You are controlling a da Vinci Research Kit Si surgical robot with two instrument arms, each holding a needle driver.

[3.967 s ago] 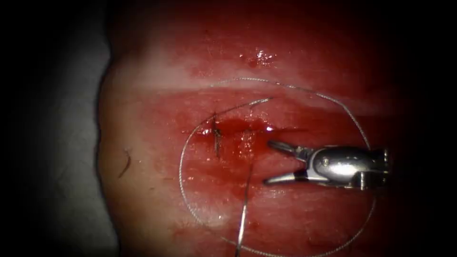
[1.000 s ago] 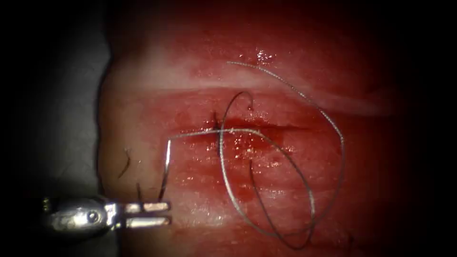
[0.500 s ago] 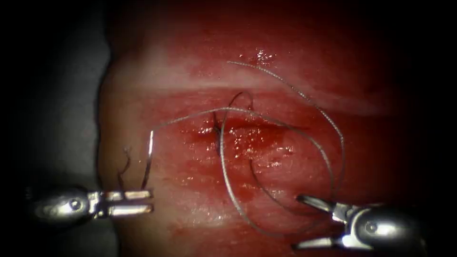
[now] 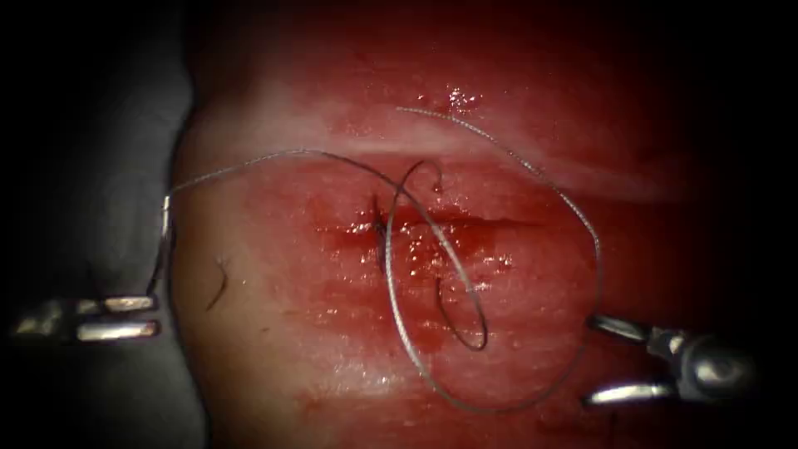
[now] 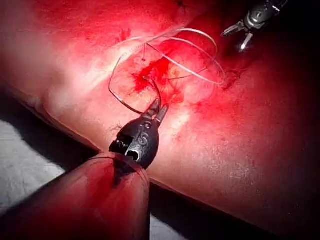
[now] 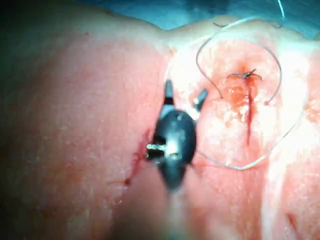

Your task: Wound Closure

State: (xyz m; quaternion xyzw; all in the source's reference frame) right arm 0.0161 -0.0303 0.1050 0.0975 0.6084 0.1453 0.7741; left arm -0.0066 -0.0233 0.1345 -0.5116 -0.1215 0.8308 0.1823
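The cut (image 4: 465, 223) runs across the middle of the tissue (image 4: 274, 349), with a dark stitch (image 4: 378, 226) at its left end. My left tool (image 4: 154, 316) is off the tissue's left edge, shut on the needle (image 4: 161, 249) near the end away from the thread. The needle stands upright, out of the tissue. The thread (image 4: 307, 153) arcs from the needle's top over the cut and coils in wide loops (image 4: 597, 249). My right tool (image 4: 588, 359) is at the lower right, open and holding nothing, beside the outer loop. The left tool (image 5: 159, 106) grips the needle (image 5: 156, 92); the right tool (image 6: 185, 90) is open.
Grey cloth (image 4: 100, 166) lies left of the tissue. A short dark thread end (image 4: 218, 283) sits on the tissue near its left edge. Wet red fluid glints (image 4: 455, 100) just below the cut. The right tool (image 5: 245, 30) also shows beyond the loops.
My left tool moved left off the tissue with the needle, drawing thread across the cut and shrinking the inner loop. The right tool came in at the lower right, then shifted right, still open.
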